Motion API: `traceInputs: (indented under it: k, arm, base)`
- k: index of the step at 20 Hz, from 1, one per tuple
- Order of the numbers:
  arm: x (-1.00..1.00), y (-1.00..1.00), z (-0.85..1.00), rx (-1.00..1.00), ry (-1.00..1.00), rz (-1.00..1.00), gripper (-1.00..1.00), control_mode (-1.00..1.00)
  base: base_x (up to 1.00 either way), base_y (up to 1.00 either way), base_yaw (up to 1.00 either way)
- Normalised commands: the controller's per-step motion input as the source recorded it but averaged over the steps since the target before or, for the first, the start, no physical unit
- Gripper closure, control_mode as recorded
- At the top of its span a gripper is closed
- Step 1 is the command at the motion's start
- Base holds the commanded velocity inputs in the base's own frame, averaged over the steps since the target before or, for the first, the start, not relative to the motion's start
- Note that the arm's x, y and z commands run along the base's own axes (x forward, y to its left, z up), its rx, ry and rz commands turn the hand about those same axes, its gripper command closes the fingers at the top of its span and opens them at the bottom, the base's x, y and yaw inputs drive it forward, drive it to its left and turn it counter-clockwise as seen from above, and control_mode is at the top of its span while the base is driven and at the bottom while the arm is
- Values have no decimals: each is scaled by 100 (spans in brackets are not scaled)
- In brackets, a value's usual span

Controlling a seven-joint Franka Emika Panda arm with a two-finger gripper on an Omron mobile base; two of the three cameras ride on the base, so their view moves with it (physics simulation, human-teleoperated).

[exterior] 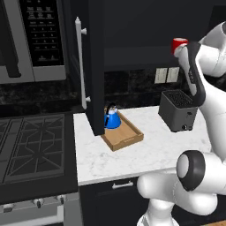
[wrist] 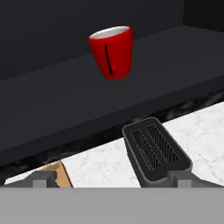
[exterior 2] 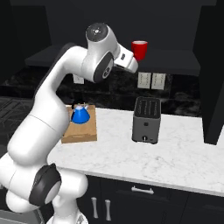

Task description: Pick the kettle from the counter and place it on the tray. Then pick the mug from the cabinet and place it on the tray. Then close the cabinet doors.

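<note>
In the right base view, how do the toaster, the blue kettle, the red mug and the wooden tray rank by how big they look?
1. Toaster
2. Tray, partly hidden by the arm, so unsure against the toaster
3. Kettle
4. Mug, close to the kettle in size and farther back, so unsure

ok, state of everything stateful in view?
kettle: upright on the tray
mug: upright on the cabinet shelf, not held
cabinet door: open
hand: open, empty, short of the mug
toaster: on the counter, slots empty
</note>
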Motion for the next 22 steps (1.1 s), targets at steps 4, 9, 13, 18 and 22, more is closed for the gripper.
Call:
traceInputs:
  k: [4, 9, 13, 18, 22]
  arm:
    - [43, 0, 21, 0, 9, 0, -100, -100]
    - [63, -8, 9, -2, 9, -5, -100, -100]
    - [63, -28, 0, -6, 1, -7, -100, -100]
    - [57, -34, 0, -6, 0, -9, -100, -100]
    - [43, -13, 8, 0, 3, -3, -100, -100]
  base:
    - [0, 0, 0]
    - [0, 0, 0]
    - [0, 0, 0]
    - [0, 0, 0]
    - [0, 0, 0]
